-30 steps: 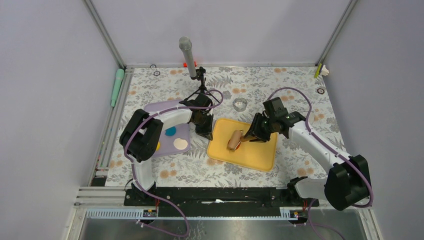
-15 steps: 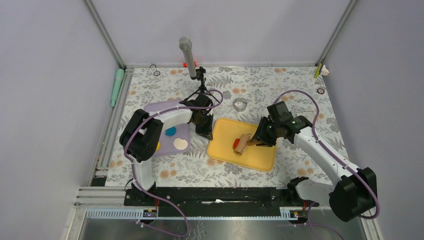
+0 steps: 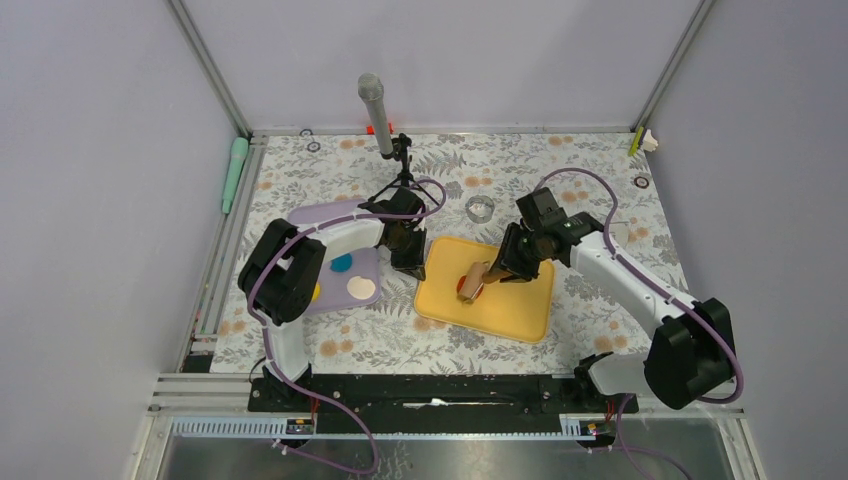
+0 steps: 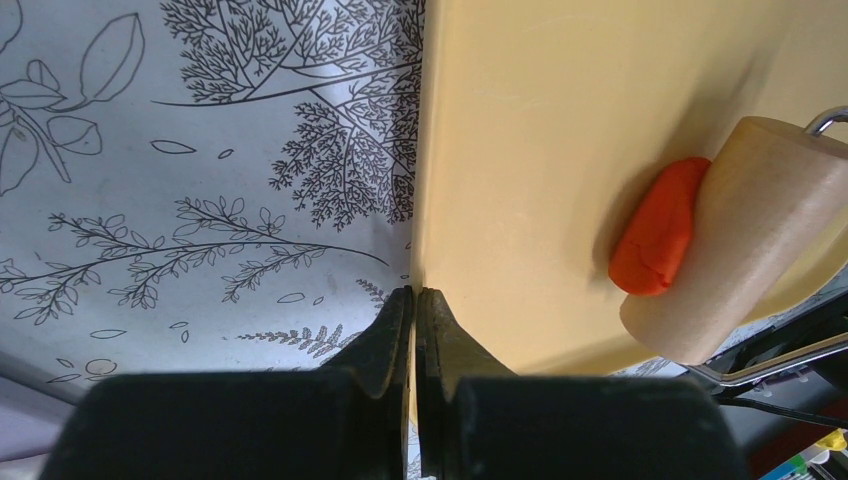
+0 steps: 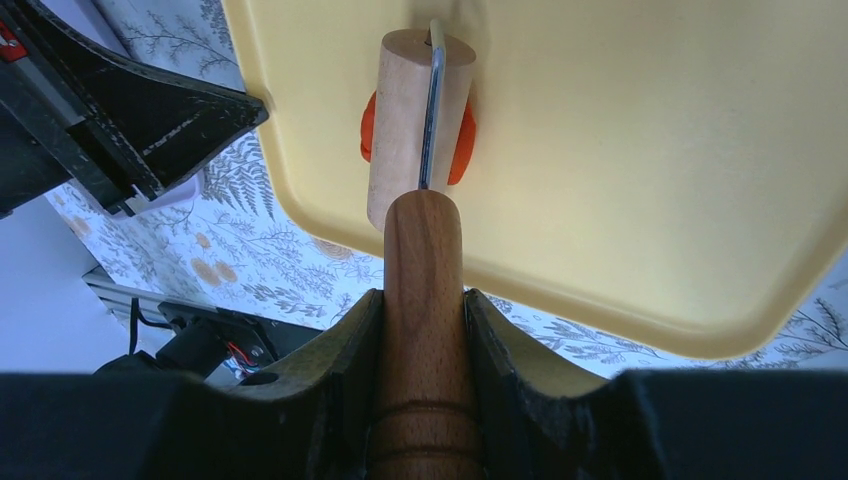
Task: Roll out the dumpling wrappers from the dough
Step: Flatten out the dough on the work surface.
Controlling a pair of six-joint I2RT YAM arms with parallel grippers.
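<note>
A thick red dumpling wrapper of dough [image 3: 464, 286] lies on the yellow board [image 3: 505, 312], pressed under the pale wooden roller [image 3: 476, 276]. In the right wrist view the red dough [image 5: 462, 140] shows on both sides of the roller drum [image 5: 400, 110]. My right gripper [image 5: 423, 300] is shut on the roller's brown handle [image 5: 424, 250]. My left gripper [image 4: 414, 292] is shut, its tips pinching the board's left rim [image 4: 430, 200], with the dough [image 4: 660, 240] and roller [image 4: 745, 240] off to the right.
A purple tray [image 3: 330, 215] left of the board holds a blue disc [image 3: 342, 262], a cream disc [image 3: 361, 289] and a yellow disc [image 3: 316, 292]. A microphone on a stand [image 3: 376, 112] and a metal ring [image 3: 481, 209] stand behind the board.
My right arm drew the roller back to the right, uncovering the red dough, then pushed it left over the dough again. The left arm has not moved.
</note>
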